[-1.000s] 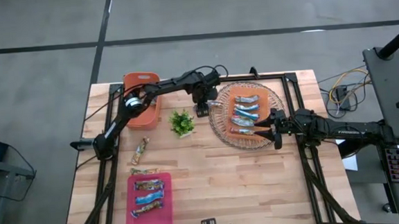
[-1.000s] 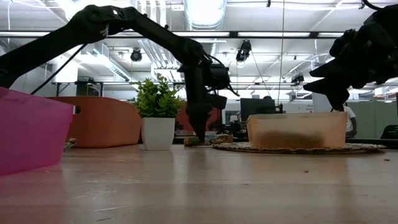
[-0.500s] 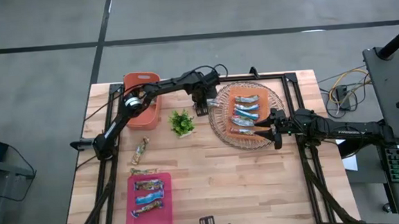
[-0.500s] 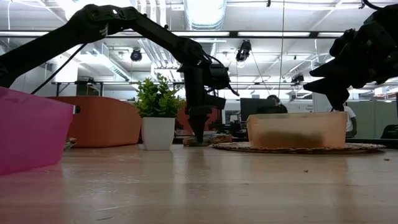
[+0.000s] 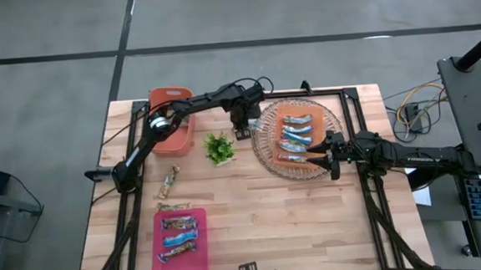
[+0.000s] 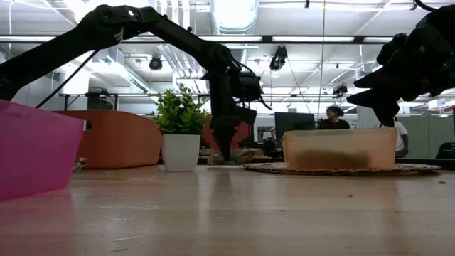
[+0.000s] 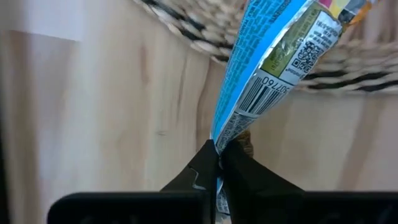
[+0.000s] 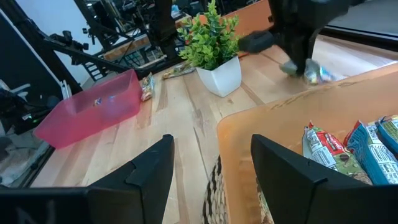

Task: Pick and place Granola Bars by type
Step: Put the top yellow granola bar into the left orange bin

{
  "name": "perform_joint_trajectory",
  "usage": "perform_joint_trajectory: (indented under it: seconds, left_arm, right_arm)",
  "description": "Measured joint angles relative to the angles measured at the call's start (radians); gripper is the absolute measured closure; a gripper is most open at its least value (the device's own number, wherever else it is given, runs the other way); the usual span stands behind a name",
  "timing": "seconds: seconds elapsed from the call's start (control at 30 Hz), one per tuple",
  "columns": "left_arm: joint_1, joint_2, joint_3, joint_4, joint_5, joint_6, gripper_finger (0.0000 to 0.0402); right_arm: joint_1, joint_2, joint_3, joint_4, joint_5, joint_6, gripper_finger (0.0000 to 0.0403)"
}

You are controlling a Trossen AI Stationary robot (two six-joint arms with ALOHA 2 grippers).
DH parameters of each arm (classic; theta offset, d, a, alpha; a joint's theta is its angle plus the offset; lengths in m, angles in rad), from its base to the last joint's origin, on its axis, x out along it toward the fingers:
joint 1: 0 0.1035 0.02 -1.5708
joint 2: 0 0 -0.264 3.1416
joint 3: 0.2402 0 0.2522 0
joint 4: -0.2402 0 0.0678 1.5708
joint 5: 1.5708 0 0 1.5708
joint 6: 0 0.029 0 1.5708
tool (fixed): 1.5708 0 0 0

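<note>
My left gripper (image 5: 243, 131) stands just left of the round woven plate (image 5: 263, 157), shut on a bright blue granola bar (image 7: 267, 68). This bar also shows in the right wrist view (image 8: 314, 73) and the low view (image 6: 243, 153). An orange tray (image 5: 274, 109) on the woven plate holds several silver-blue and blue bars (image 5: 295, 136). My right gripper (image 5: 315, 157) is open and empty over the tray's near right corner. A pink bin (image 5: 200, 263) at the near left holds several bars. Loose tan bars (image 5: 170, 181) lie on the wood above it. My left gripper pinches the flat crimped end of the blue bar's wrapper (image 7: 221, 138) between its two fingertips. The fingers point down from above (image 6: 224, 139). The bar sticks out from the fingertips toward the woven plate, a little above the table; whether its far end touches the plate I cannot tell.
A small green plant in a white pot (image 5: 219, 147) stands just near of my left gripper. An orange bin (image 5: 171, 118) sits at the far left. People show in the room beyond the table (image 6: 333, 117).
My left gripper has just closed on the blue bar. The bar has not been lifted yet. My right gripper has kept still.
</note>
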State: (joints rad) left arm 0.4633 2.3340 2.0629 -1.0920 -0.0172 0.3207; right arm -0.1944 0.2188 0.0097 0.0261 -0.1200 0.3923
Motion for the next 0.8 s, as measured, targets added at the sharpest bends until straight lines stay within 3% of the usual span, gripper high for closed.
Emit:
perform_joint_trajectory:
  seconds: [0.4,0.6,0.8]
  left_arm:
    - [-0.002,-0.185,0.035,-0.088,-0.003,-0.005,0.0401]
    - [-0.024,-0.260,-0.008,-0.193,-0.045,-0.002,0.0401]
    - [-0.025,-0.364,-0.122,-0.188,-0.080,0.014,0.0401]
  right_arm:
    - [0.000,0.000,0.000,0.000,0.000,0.000,0.0199]
    - [0.000,0.000,0.000,0.000,0.000,0.000,0.0199]
    - [0.000,0.002,0.000,0.000,0.000,0.000,0.0199]
